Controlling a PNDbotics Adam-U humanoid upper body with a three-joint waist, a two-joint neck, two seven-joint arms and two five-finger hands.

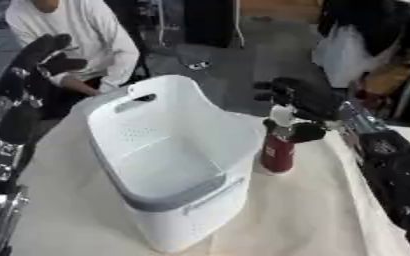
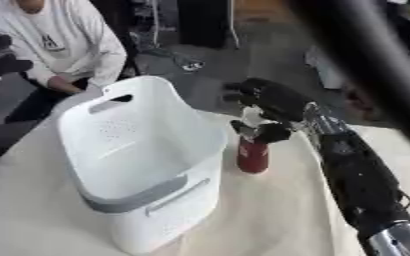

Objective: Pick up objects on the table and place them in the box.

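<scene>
The counter point(image 1: 296, 215) is covered in a pale cream surface and lies askew in both views, its far edge running toward the upper left. A tall white basket point(image 1: 169, 155) with a grey rim band and cut-out handles stands on it, left of centre, open at the top. Just beside the basket's right wall, a dark red bottle point(image 1: 277, 152) with a white top stands upright on the counter

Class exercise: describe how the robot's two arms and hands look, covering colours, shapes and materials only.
The right hand is black with thick rounded fingers, on a bulky black forearm ending in a silver metal joint. The left hand is also black, its slim arm showing silver joints between dark padded segments.
</scene>
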